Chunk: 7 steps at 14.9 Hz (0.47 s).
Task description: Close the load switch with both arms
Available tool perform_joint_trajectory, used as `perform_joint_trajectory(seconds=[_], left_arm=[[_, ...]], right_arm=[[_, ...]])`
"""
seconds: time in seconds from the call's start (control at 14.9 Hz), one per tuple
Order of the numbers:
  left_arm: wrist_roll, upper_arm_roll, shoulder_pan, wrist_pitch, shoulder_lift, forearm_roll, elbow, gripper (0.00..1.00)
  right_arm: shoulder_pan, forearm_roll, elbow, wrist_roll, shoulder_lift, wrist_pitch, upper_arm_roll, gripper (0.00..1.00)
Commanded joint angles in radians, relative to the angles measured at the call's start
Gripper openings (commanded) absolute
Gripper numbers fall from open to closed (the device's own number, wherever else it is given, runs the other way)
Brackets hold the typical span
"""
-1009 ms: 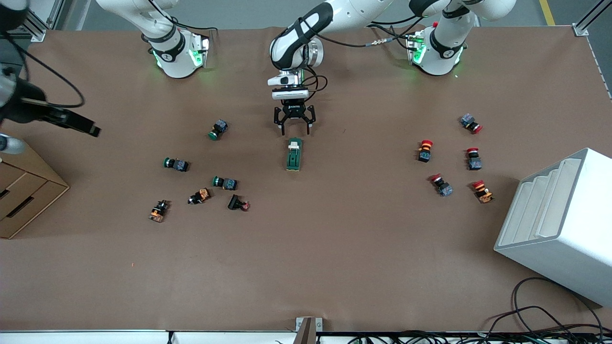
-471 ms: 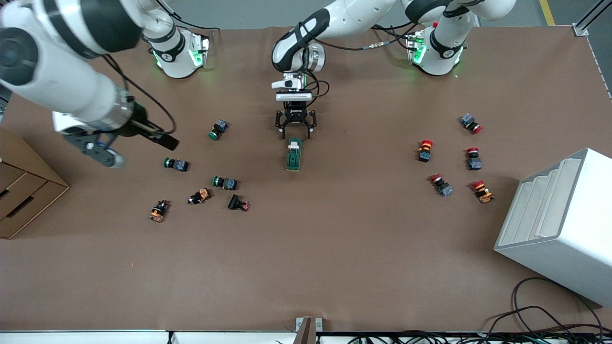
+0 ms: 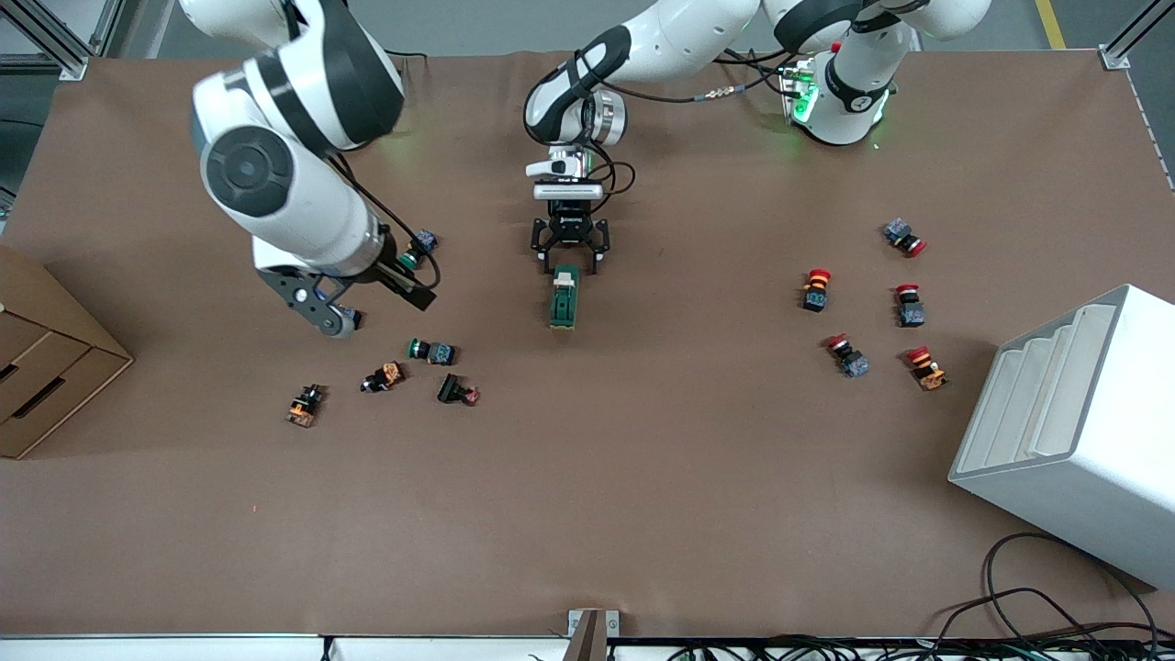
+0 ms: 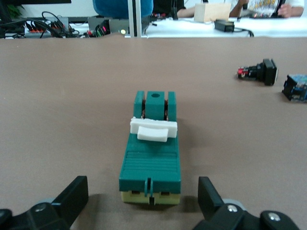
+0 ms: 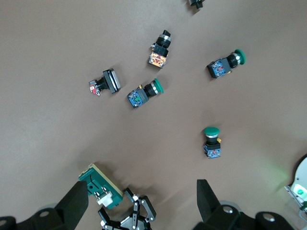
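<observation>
At the right arm's end of the table, a cardboard box [image 3: 46, 353] sits at the edge, and nearer the middle lies a loose cluster of push buttons: an orange-bodied one [image 3: 304, 406], another orange one [image 3: 383, 376], a green-capped one [image 3: 431, 351] and a black one with a red tip [image 3: 457, 392]. The right gripper [image 3: 378, 298] hangs in the air over this cluster, high above a green button that it partly hides; its wrist view shows the two fingers [image 5: 72, 207] spread wide with nothing between them. One more green-capped button [image 3: 418, 248] peeks out beside the right arm's wrist.

At the middle of the table lies the load switch [image 3: 564, 297], a dark green block with its white lever [image 4: 153, 130] on top, its long axis pointing toward the front camera. The left gripper [image 3: 568, 263] is low at the end of the switch farther from the front camera, its fingers [image 4: 71, 200] open wide to either side of that end and not touching it.

Toward the left arm's end lie five red-capped buttons [image 3: 815, 288], well apart from the switch, and a white stepped bin [image 3: 1074, 431] stands at the table's edge.
</observation>
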Motion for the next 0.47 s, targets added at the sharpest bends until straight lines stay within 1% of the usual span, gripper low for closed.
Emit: perform_joint_trajectory(seconds=[0.0,0.07,0.2,0.4], left_arm=[[-0.027,0.010,-0.018,-0.009,0.041,0.024,0.029,1.00],[-0.025,0.010,-0.019,-0.009,0.047,0.024,0.029,1.00],[-0.024,0.011,-0.032,-0.017,0.063,0.026,0.029,1.00],[-0.022,0.019,-0.044,-0.024,0.081,0.026,0.048,1.00]], right_arm=[[0.045,0.004,-0.039,0.097,0.027,0.082,-0.009,1.00],[0.061,0.004,-0.039,0.131,0.042,0.116,-0.009,1.00],[0.079,0.006,-0.040,0.157,0.075,0.142,-0.007,1.00],[0.145,0.006,-0.040,0.284,0.127,0.211,-0.007,1.00]])
